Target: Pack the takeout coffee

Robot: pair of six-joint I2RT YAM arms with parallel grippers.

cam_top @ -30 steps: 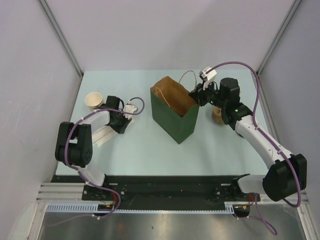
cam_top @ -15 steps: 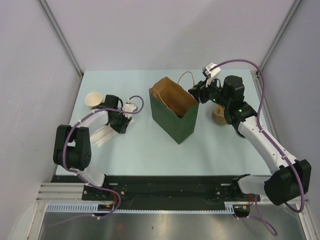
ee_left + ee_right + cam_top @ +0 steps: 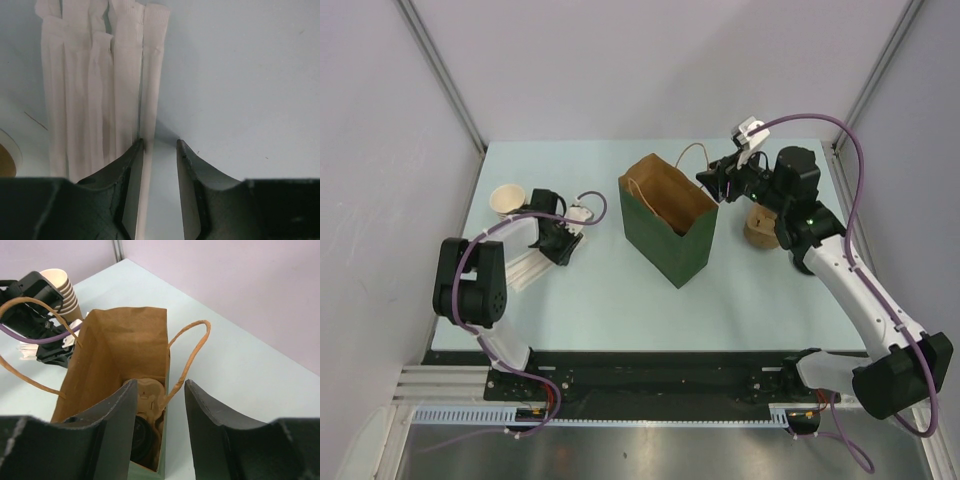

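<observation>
Green outside and brown within, the bag (image 3: 665,235) stands open-mouthed in the middle of the top view on the pale table (image 3: 590,310). It is the largest thing there.

The right gripper (image 3: 722,182) hangs just beside the bag's upper-right rim, looking down into the mouth. In the right wrist view its 2 fingers (image 3: 117,425) are spread wide with the bag's brown handle between them.

The takeout coffee (image 3: 141,435) lies below and ahead of that gripper, deep in the bag at the lower middle of the right wrist view. It shows as a dark round shape, probably its black lid, partly under a tan moulded-pulp piece (image 3: 150,392); the bag's inside is too dim to be sure. If that is the lid, the cup stands upright with its long axis running up toward the bag's mouth. The right arm is by far the nearer one.

The left gripper (image 3: 560,238) sits at the left of the top view, well apart from the bag. Its jaws are partly spread astride the rightmost of the paper-wrapped straws (image 3: 100,90), which lies against one finger and clear of the other, so nothing is pinched.

Smaller things are the brown pulp carriers (image 3: 758,228) right of the bag and the stack of lidless cups (image 3: 507,200) at far left.

No brand, label or writing can be read on anything.
</observation>
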